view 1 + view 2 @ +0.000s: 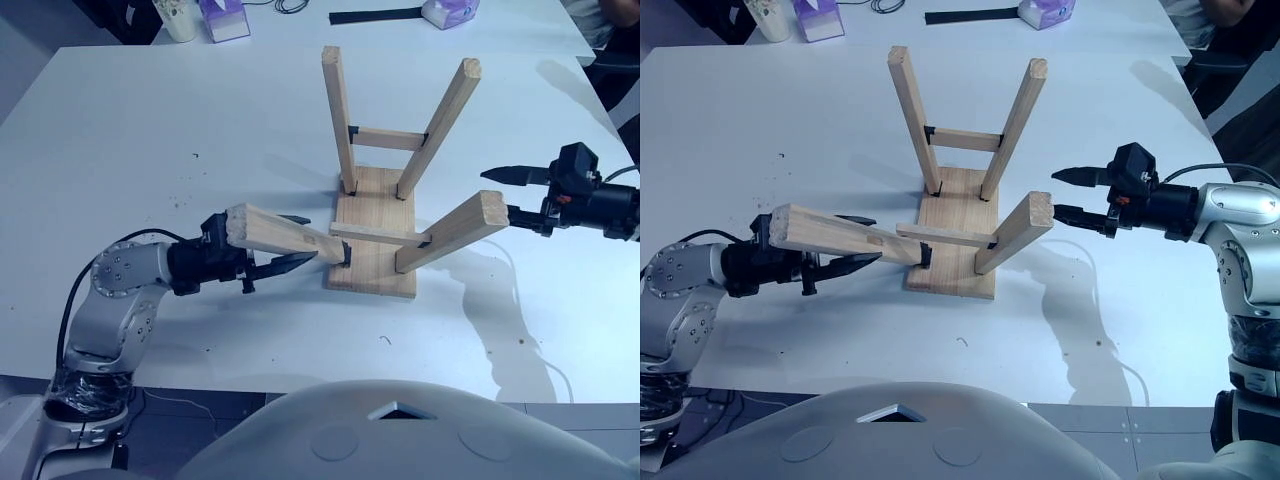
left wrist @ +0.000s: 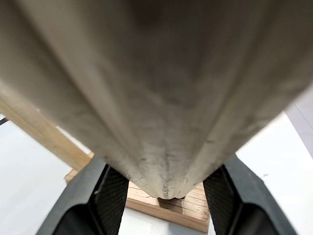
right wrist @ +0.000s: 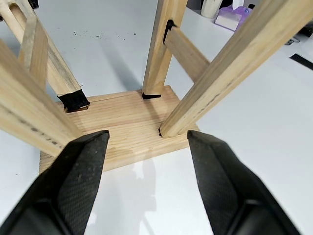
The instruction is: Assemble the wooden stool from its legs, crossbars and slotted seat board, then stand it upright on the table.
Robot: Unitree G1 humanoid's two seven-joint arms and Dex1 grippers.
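Pale wooden stool (image 1: 380, 205), half joined, rested upside down on the white table (image 1: 120, 150). Its flat slotted seat board (image 1: 372, 272) lay on the tabletop. The far pair of square wooden legs (image 1: 338, 115) stood upright with a crossbar (image 1: 388, 138) between them, and the near pair leaned out to the left and right. My left claw (image 1: 298, 241), black and two-fingered, was closed around the free end of the near-left leaning leg (image 1: 280, 232). My right claw (image 1: 1064, 192) hung wide, gripping nothing, just beside the free end of the near-right leaning leg (image 1: 1015, 232). That leg's long axis ran from the board up and out to the right, straight at the right claw, with its end at the lower finger rather than inside the gap. I judged the right arm the nearer one for taking it.
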